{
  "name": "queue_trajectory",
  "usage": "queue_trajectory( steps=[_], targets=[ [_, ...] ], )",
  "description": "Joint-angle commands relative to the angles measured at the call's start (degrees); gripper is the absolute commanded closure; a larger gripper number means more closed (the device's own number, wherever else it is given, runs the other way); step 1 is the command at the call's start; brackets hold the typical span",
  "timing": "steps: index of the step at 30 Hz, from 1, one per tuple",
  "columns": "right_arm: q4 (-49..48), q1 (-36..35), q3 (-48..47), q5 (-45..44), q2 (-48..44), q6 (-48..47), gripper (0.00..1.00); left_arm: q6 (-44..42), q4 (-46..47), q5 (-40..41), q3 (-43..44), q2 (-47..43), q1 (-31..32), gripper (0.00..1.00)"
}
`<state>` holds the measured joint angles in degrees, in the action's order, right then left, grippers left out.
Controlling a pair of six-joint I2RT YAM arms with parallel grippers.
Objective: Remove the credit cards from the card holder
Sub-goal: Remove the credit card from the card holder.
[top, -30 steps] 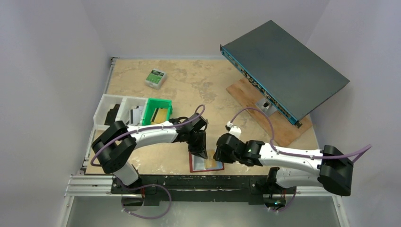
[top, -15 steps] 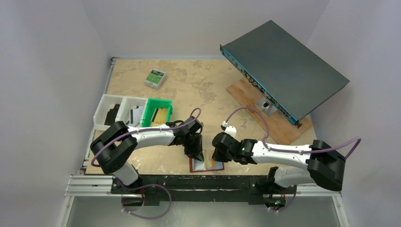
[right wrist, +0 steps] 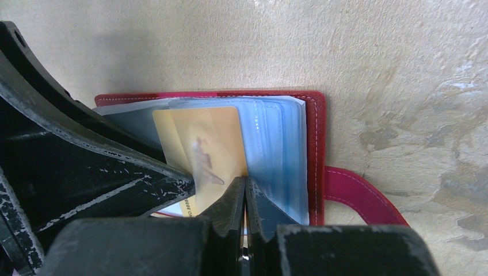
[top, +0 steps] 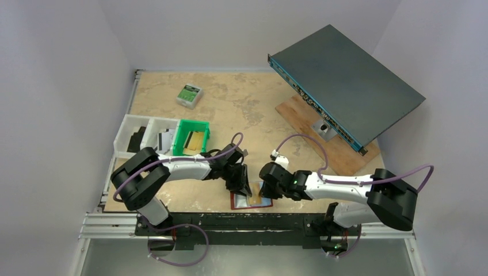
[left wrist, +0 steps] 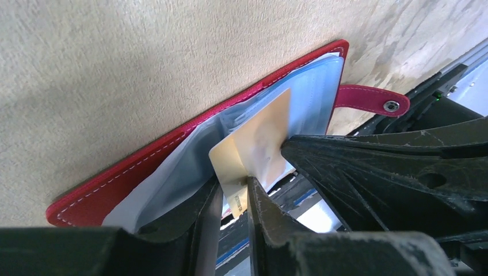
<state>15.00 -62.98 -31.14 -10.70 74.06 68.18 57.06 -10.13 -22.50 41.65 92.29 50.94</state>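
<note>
Card holder (right wrist: 315, 149) open, near table (top: 230, 103) edge (credit card (right wrist: 201, 138) protruding).

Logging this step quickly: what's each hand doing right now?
Left hand: gold card between its fingers; grip cannot be told.
Right hand: closed, tips at that card's edge.

Robotics lab test cell: white enclosure walls (top: 63, 86), worn plywood tabletop (top: 241, 109), aluminium rail (top: 109, 223), parts bins (top: 151, 123).

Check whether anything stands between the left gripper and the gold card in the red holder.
Nothing visible does. The gold card already has its near edge between the left gripper's fingers, over the open card holder. The right gripper, shut, sits close beside the card but not between the two.
</note>
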Motion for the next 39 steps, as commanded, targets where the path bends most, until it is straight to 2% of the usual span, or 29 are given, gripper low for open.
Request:
queue_trajectory(
  steps=[1, 6, 14, 29, 39],
  targets=[
    [-1.2, 0.0, 1.3, 1.3, 2.2, 0.6, 1.0, 2.0, 6.2, -2.0, -1.6, 1.6, -0.2, 0.78],
    [-1.3, 0.0, 1.8, 1.2, 2.8, 0.8, 1.0, 2.4, 6.8, -2.5, -2.0, 0.8, -0.6, 0.83],
    [-0.8, 0.5, 3.0, 1.1, 2.9, 1.2, 1.0, 0.1, 4.1, -3.0, -3.1, -3.3, -2.8, 1.0],
    [-1.5, 1.2, 4.5, 1.5, 3.1, 1.5, 1.0, -5.2, -3.8, -2.9, -4.0, -8.6, -7.4, 1.0],
    [-0.9, 1.2, 3.4, 1.1, 2.4, 0.8, 1.0, -7.4, -8.3, -1.8, -3.7, -12.4, -8.0, 1.0]
  ],
)
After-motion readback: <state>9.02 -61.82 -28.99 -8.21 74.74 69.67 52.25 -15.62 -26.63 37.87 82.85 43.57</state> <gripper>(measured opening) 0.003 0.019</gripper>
